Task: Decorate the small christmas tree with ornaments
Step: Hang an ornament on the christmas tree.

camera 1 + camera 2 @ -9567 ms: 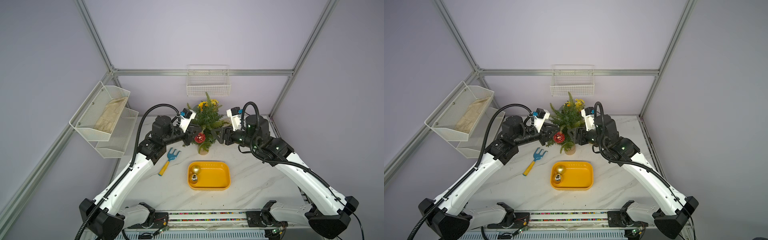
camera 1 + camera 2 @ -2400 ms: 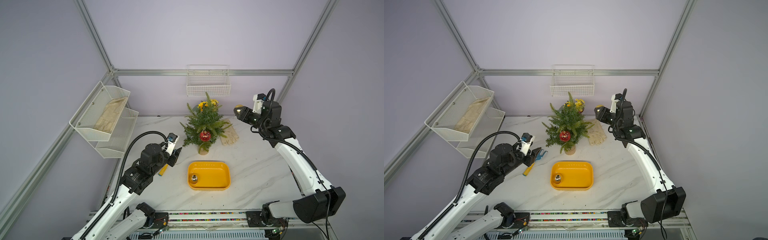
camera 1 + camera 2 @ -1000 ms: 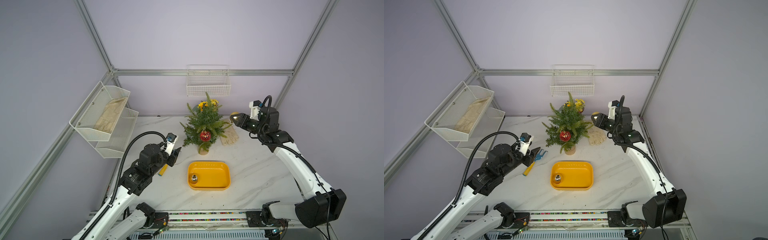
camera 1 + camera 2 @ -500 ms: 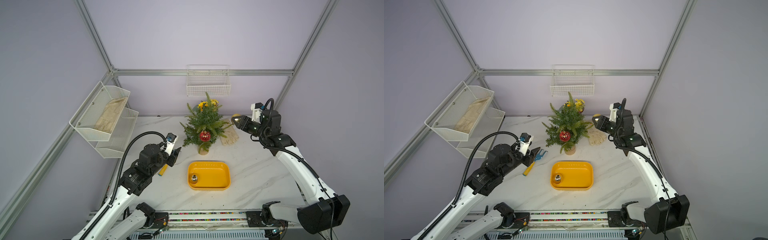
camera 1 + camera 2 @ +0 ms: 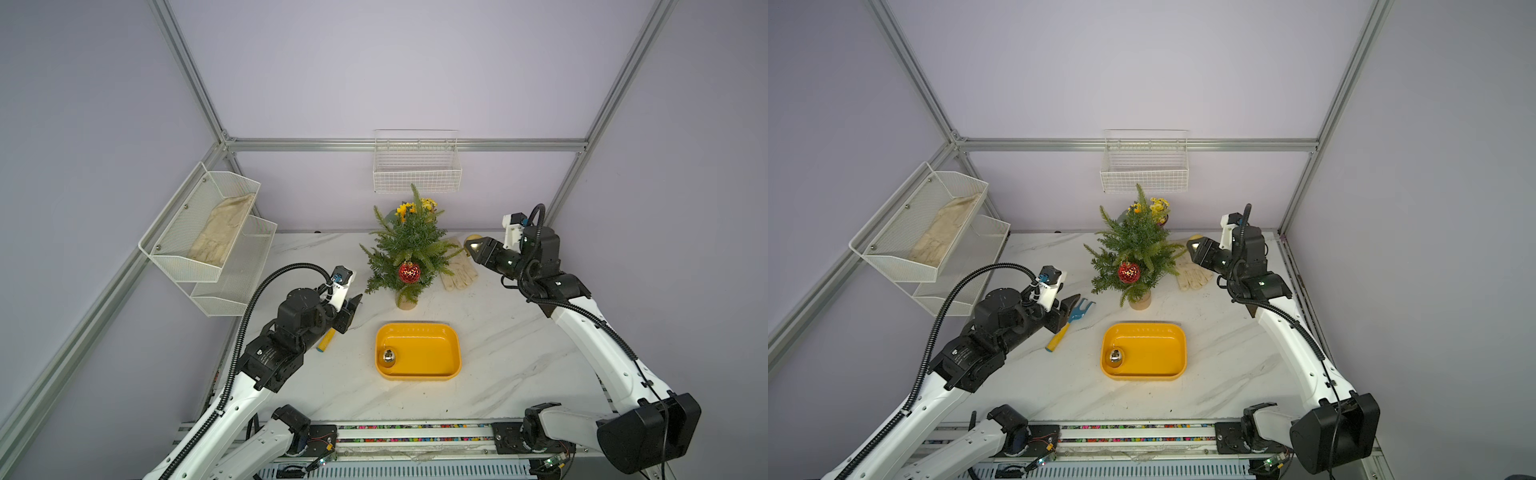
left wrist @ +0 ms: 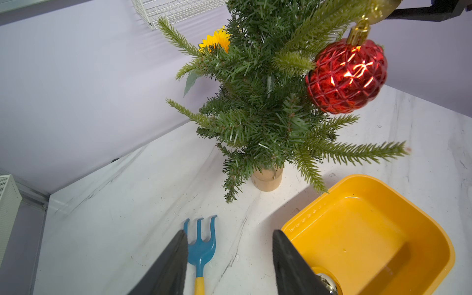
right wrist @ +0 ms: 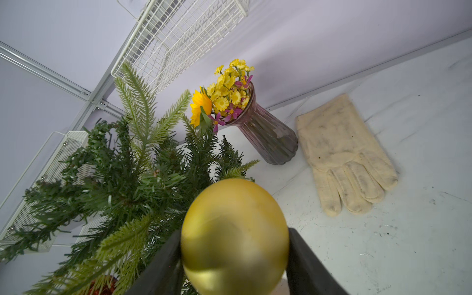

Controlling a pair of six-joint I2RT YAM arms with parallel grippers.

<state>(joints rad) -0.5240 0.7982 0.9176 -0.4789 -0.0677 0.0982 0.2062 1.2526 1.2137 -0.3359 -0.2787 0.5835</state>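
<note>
Top views first: in both we see the right gripper [image 5: 473,246] pinching the gold bauble [image 5: 471,240]. Over the last seconds it has come down a little. It is now just beside the branch tips on the side of the tree [image 5: 409,249] that faces the right edge, above the glove [image 5: 459,272]. The tree stands near the middle of the back edge, with the red bauble [image 5: 409,272] hanging on its front. The tray [image 5: 456,353], nearer the front edge, now holds only the silver bauble [image 5: 388,357]; the gold one has left it. The left gripper [image 5: 354,303] has drawn back from the tree, hovering over the rake [image 5: 1073,313] toward the left edge

Left wrist: we find its jaws spread with nothing between them. The rake head and a tray corner show past them, and the red bauble hangs by its cap from a branch

Right wrist: the black fingers [image 7: 163,268] press on both sides of the gold bauble, with tree branches close behind it. We cannot see its cap or loop here

We judge one ornament hung, the second on approach and the third waiting. The drop puts the bauble at branch height, so the next move calls for catching its loop on a twig, and that loop is hidden from us
</note>
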